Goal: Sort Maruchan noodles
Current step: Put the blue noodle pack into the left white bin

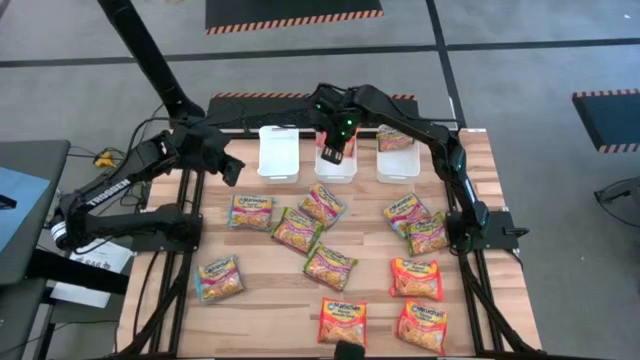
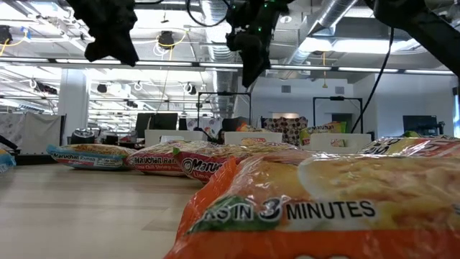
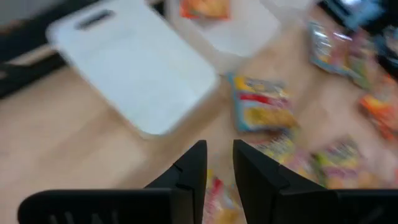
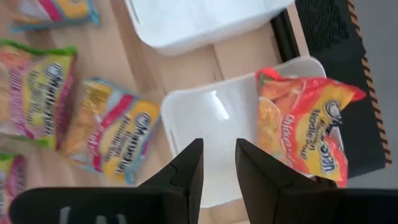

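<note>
Several Maruchan noodles packets point(image 1: 297, 229) lie flat on the wooden table point(image 1: 260, 300). Three white trays stand in a row at the far edge. The middle tray point(image 4: 211, 124) holds an orange-red packet point(image 4: 305, 124) that leans on the tray's far end. The right tray point(image 1: 397, 160) holds another packet point(image 1: 394, 138). The left tray point(image 1: 279, 152) shows nothing in it. My right gripper point(image 4: 217, 149) hangs open above the middle tray, nothing between its fingers. My left gripper point(image 3: 217, 152) is up in the air just left of the left tray point(image 3: 130, 68), narrowly open and holding nothing.
Green-yellow packets point(image 1: 330, 266) lie mid-table and orange-red ones point(image 1: 415, 277) at the near right. A pale packet point(image 1: 219, 278) sits at the near left, with bare wood around it. One orange packet point(image 2: 323, 208) lies right before the low camera.
</note>
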Controlling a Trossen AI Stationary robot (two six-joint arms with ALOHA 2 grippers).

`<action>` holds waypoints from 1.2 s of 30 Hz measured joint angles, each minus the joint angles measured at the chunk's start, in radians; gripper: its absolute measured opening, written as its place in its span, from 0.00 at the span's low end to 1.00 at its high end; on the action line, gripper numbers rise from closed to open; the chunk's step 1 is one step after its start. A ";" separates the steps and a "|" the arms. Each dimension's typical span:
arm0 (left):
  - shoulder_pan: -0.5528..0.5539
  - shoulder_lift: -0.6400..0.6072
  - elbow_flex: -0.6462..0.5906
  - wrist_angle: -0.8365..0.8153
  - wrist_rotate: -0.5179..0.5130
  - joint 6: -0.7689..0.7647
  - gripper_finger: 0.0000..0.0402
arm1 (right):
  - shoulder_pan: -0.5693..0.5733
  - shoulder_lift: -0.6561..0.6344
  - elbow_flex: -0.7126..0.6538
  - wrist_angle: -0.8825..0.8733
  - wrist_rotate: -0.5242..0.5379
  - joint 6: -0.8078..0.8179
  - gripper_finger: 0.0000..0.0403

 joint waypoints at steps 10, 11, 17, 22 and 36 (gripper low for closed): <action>-0.001 0.000 0.000 -0.142 0.234 -0.033 0.17 | 0.072 -0.010 0.008 -0.094 0.000 0.060 0.29; -0.002 0.000 0.000 -0.169 0.254 -0.035 0.17 | 0.081 -0.010 0.008 -0.108 0.000 0.067 0.29; -0.060 -0.001 0.000 -0.324 0.283 -0.043 0.17 | 0.137 -0.010 0.008 -0.184 0.000 0.134 0.29; -0.152 -0.001 0.000 -0.396 0.270 -0.079 0.17 | 0.181 -0.010 0.008 -0.213 0.000 0.153 0.29; -0.382 0.079 -0.013 -0.528 0.298 -0.112 0.30 | 0.237 -0.010 0.008 -0.207 0.000 0.188 0.29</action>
